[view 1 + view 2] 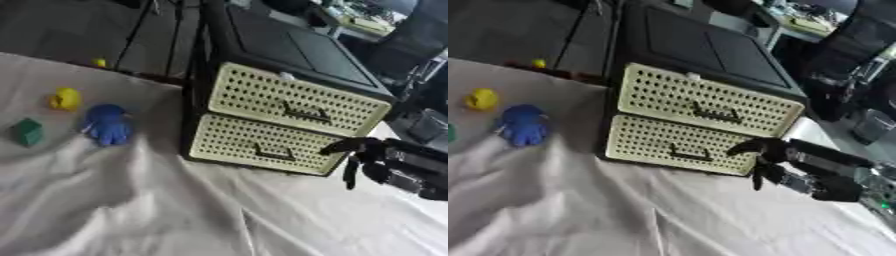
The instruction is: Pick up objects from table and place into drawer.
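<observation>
Right hand point(363, 155) at centre right, fingers loosely spread, holding nothing, just beside the lower cream perforated drawer front point(262, 145). Both drawers look shut. Risk: fingers miss the dark handle point(273, 153) and shove the black cabinet point(297, 45). Blue figure toy point(108, 124) and yellow duck-like toy point(66, 98) sit far left on the white cloth point(175, 210); the green block point(28, 132) shows whole only in the left eye view. Left hand unseen.

Drawer cabinet point(280, 120) is blocking the middle, both drawers sitting shut; wrinkled cloth point(157, 210) in front is lying wide open.
</observation>
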`<act>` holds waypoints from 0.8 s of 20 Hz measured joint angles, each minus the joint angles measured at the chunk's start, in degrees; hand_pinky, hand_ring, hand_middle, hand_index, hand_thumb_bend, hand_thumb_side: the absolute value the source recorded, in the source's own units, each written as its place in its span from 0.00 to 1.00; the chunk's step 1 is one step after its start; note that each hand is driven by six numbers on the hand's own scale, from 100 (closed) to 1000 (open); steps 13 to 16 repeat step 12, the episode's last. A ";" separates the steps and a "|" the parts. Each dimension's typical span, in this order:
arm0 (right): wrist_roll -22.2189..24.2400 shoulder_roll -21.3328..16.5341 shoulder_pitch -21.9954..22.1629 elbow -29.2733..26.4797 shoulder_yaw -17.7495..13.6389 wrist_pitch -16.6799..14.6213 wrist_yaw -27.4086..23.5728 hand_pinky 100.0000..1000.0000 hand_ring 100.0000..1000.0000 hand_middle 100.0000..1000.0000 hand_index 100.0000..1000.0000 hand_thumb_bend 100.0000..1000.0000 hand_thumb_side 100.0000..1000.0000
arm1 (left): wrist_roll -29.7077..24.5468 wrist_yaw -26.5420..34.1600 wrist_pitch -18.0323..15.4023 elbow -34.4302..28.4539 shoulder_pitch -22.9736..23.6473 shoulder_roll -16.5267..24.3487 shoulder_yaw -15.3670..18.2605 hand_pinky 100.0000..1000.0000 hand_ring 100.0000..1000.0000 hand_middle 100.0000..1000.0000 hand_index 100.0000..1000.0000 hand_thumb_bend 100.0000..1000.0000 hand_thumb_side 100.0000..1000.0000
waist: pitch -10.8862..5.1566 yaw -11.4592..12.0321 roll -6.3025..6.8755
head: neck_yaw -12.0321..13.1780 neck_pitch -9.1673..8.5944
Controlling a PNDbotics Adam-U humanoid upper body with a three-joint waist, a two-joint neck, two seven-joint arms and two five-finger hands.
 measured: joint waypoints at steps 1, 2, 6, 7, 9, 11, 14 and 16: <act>-0.29 -0.31 1.21 -1.35 -0.42 -0.21 0.10 0.57 0.49 0.88 0.97 0.00 1.00 | 0.09 0.22 0.05 0.08 0.11 0.00 0.13 0.49 0.54 0.65 0.85 0.19 1.00 | -0.73 -0.27 0.15 | 0.00 0.41; -0.82 -0.52 2.38 -2.72 -0.88 -0.41 0.11 0.57 0.49 0.88 0.97 0.00 1.00 | 0.17 0.44 0.06 0.11 0.19 0.01 0.20 0.49 0.54 0.65 0.85 0.19 1.00 | -1.30 -0.51 0.30 | 0.02 0.82; -3.70 -0.69 5.63 -8.09 -3.13 -1.49 -0.85 0.57 0.48 0.86 0.96 0.00 1.00 | 0.82 1.17 -0.13 0.13 0.23 0.01 0.83 0.49 0.54 0.65 0.85 0.19 1.00 | -3.14 -1.09 0.94 | 0.10 2.43; -4.52 -0.68 5.98 -9.21 -3.89 -1.96 -1.39 0.57 0.48 0.86 0.96 0.00 1.00 | 0.99 1.36 -0.22 0.13 0.28 0.02 0.94 0.49 0.54 0.65 0.85 0.19 1.00 | -3.73 -1.29 1.11 | 0.11 2.73; -6.18 -0.64 6.30 -10.46 -5.29 -3.17 -2.93 0.56 0.47 0.85 0.96 0.00 1.00 | 1.39 1.55 -0.38 0.13 0.42 0.02 1.22 0.49 0.54 0.65 0.85 0.19 1.00 | -4.49 -1.55 1.47 | 0.20 3.23; -7.86 -0.46 6.55 -11.00 -6.34 -4.71 -4.55 0.55 0.47 0.84 0.96 0.00 1.00 | 1.74 1.76 -0.55 0.13 0.68 0.02 1.51 0.49 0.54 0.65 0.85 0.19 1.00 | -4.86 -1.73 1.99 | 0.61 3.74; -8.72 -0.11 6.79 -11.11 -6.82 -5.55 -5.36 0.54 0.47 0.83 0.95 0.00 1.00 | 1.90 1.89 -0.67 0.13 0.71 0.02 1.57 0.49 0.54 0.65 0.85 0.18 1.00 | -5.19 -1.84 2.33 | 0.95 4.07; -8.72 -0.11 6.79 -11.11 -6.82 -5.55 -5.36 0.54 0.47 0.83 0.95 0.00 1.00 | 1.90 1.89 -0.67 0.13 0.71 0.02 1.57 0.49 0.54 0.65 0.85 0.18 1.00 | -5.19 -1.84 2.33 | 0.95 4.07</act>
